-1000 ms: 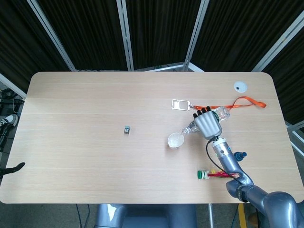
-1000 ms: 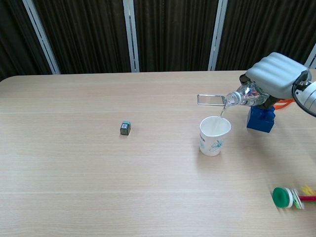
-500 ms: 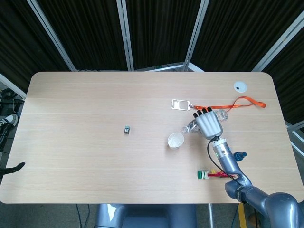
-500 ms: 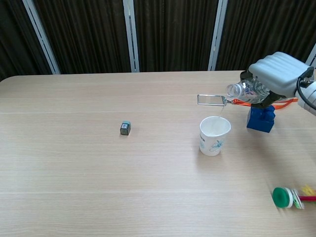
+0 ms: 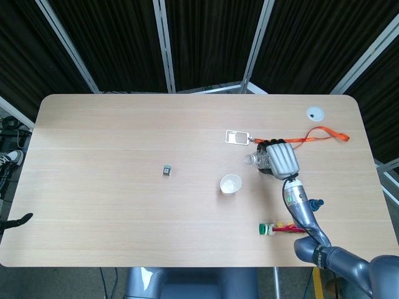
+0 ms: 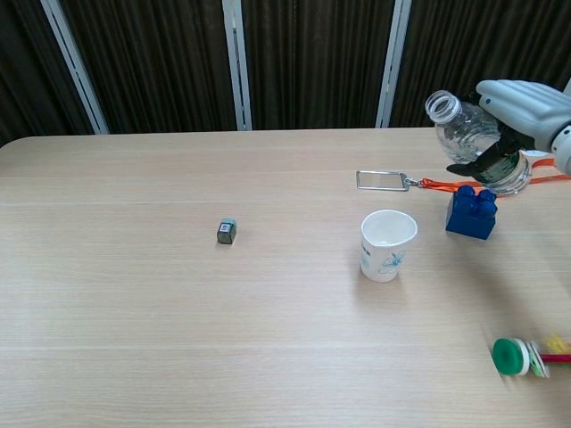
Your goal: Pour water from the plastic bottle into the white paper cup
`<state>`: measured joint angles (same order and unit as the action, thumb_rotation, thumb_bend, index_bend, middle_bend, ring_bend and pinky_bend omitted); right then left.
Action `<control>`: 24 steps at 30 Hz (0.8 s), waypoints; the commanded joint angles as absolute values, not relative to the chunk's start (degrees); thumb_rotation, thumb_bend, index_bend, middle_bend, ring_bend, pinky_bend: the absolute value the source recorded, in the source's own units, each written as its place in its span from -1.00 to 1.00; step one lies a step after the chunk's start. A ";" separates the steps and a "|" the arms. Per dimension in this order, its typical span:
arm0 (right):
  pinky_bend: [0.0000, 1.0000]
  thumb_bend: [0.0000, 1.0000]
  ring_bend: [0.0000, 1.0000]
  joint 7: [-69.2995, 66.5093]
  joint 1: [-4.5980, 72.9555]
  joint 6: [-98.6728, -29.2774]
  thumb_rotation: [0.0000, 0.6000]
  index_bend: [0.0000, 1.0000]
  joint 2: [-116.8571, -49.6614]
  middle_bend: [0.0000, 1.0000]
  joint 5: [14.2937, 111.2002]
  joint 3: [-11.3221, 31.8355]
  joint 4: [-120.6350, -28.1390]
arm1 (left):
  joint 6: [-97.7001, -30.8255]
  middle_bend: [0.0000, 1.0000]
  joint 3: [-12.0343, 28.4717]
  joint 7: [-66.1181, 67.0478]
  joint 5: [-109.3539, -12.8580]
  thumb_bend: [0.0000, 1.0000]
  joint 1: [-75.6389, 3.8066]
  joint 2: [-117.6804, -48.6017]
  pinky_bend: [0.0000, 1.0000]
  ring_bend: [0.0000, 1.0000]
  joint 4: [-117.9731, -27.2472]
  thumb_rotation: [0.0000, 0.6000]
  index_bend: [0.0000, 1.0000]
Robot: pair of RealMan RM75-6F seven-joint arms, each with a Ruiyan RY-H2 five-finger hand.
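Bottle (image 6: 464, 134) grasped in right robot hand (image 6: 526, 107), blue brick (image 6: 472, 213) beside cup (image 6: 387, 245)

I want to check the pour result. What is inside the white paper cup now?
The white paper cup stands upright with its mouth open. The chest view shows only its white inner wall; the head view shows a pale interior. Any water level is too faint to tell.

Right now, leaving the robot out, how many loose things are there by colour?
White: 2, the cup and a disc
Clear: 1, the bottle
Blue: 2, a brick and an item by the right forearm
Orange: 1, a lanyard with badge
Grey: 1, a small block
Green and red: 1, an item
Total: 8
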<state>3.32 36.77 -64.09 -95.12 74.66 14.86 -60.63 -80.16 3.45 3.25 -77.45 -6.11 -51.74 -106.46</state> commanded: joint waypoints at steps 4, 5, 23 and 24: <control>0.00 -0.03 0.06 -4.37 34.46 -61.05 1.00 0.10 -90.77 0.24 70.29 17.03 -68.36 | -80.11 -1.00 3.43 3.14 -77.47 -0.96 -6.11 -51.67 -1.00 -1.00 -106.47 1.00 -1.00; 0.00 -0.02 0.06 -7.07 33.74 -60.13 1.00 0.10 -89.75 0.24 69.19 17.43 -70.41 | -80.07 -1.00 3.40 3.20 -77.54 -0.96 -6.12 -51.68 -1.00 -1.00 -106.48 1.00 -1.00; 0.00 0.04 0.07 -28.09 29.12 -61.48 1.00 0.11 -88.73 0.26 73.91 14.99 -73.60 | -80.14 -1.00 3.22 3.51 -77.76 -0.96 -6.05 -51.77 -1.00 -1.00 -106.76 1.00 -1.00; 0.00 0.04 0.07 -29.22 29.01 -61.68 1.00 0.11 -89.10 0.26 74.47 14.70 -73.01 | -80.10 -1.00 3.21 3.52 -77.76 -0.96 -6.07 -51.75 -1.00 -1.00 -106.75 1.00 -1.00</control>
